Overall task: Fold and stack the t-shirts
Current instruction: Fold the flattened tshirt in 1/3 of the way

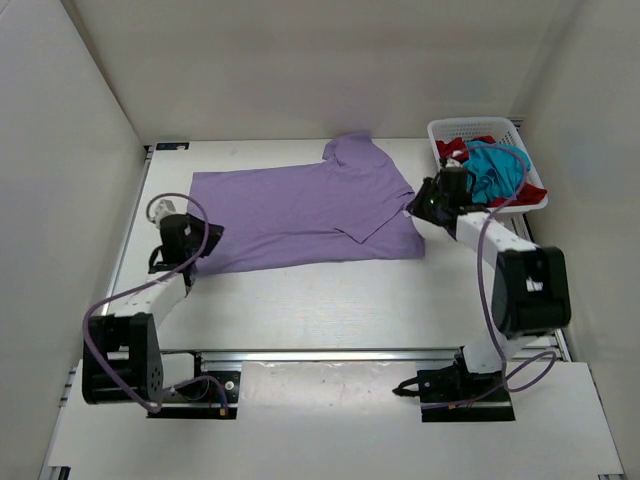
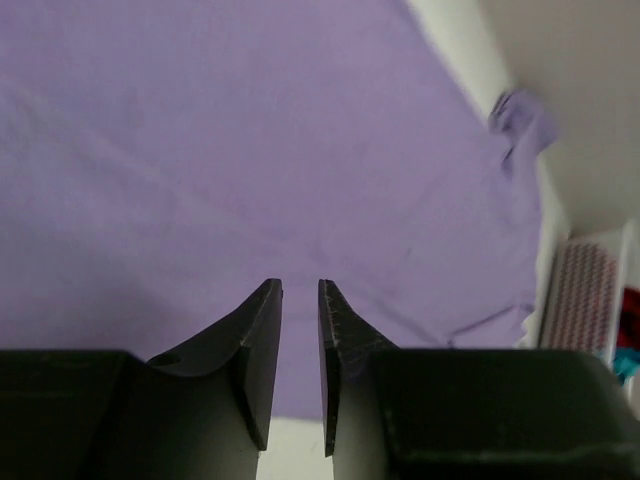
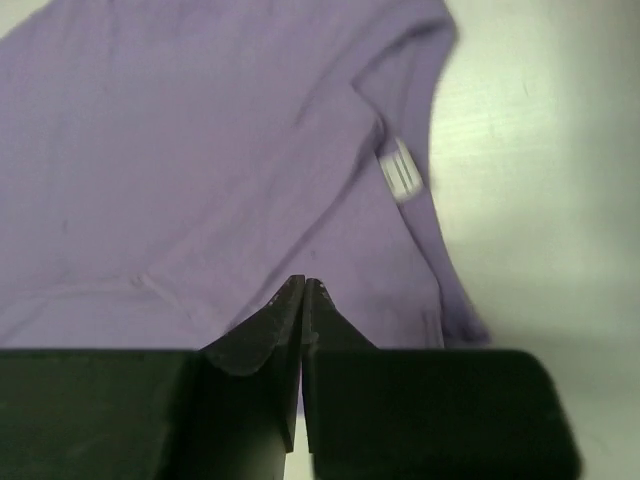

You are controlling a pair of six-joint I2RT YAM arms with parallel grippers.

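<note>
The lavender t-shirt lies spread flat on the table, one sleeve pointing to the back. It fills the left wrist view and the right wrist view. My left gripper is at the shirt's near left corner, jaws a narrow gap apart with nothing between them. My right gripper sits at the shirt's right edge, jaws closed together over the cloth, with no cloth seen pinched. The deep red t-shirt and the teal t-shirt lie crumpled in the basket.
The white lattice basket stands at the back right, just behind my right arm; it also shows in the left wrist view. White walls enclose the table on the left, back and right. A white label shows on the shirt.
</note>
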